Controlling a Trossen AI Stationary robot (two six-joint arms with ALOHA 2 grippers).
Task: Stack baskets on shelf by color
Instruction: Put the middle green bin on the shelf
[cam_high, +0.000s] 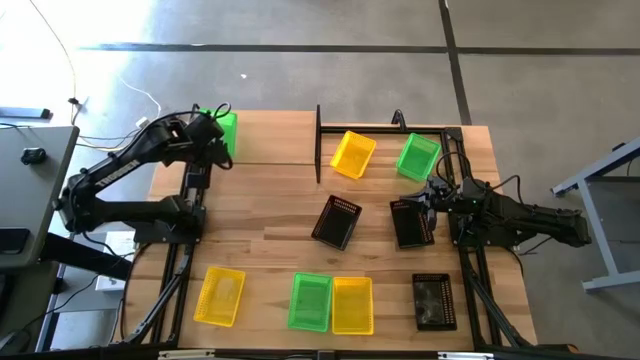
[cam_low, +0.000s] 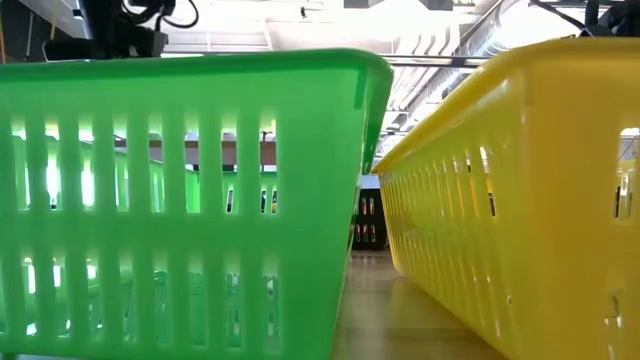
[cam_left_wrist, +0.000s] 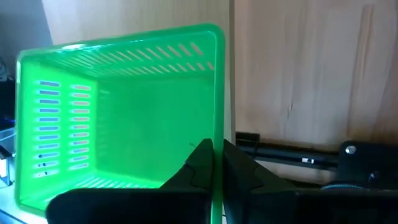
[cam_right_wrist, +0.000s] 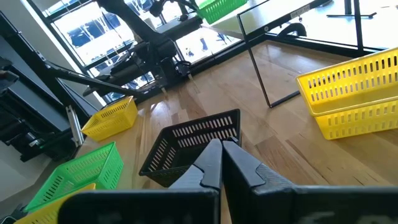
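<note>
Baskets are unsorted: no colour stack is built yet. One yellow basket (cam_high: 352, 153) and one green basket (cam_high: 418, 157) lie askew and apart on the table, right of the shelf (cam_high: 385, 135). Off the shelf on the table (cam_high: 270, 240) are three black baskets (cam_high: 337, 221), three yellow and two green.

The left end effector (cam_left_wrist: 217, 167) is clamped on the side wall of the third green basket (cam_high: 226, 130), holding it on the left end of the shelf. This basket is upright, with the opening facing up and the long axis running far to near across the table.

The right end effector (cam_right_wrist: 222, 155) is nearly closed beside a black basket; a grasp cannot be confirmed.

Remaining, by judgement: place all nine baskets in three stacks
</note>
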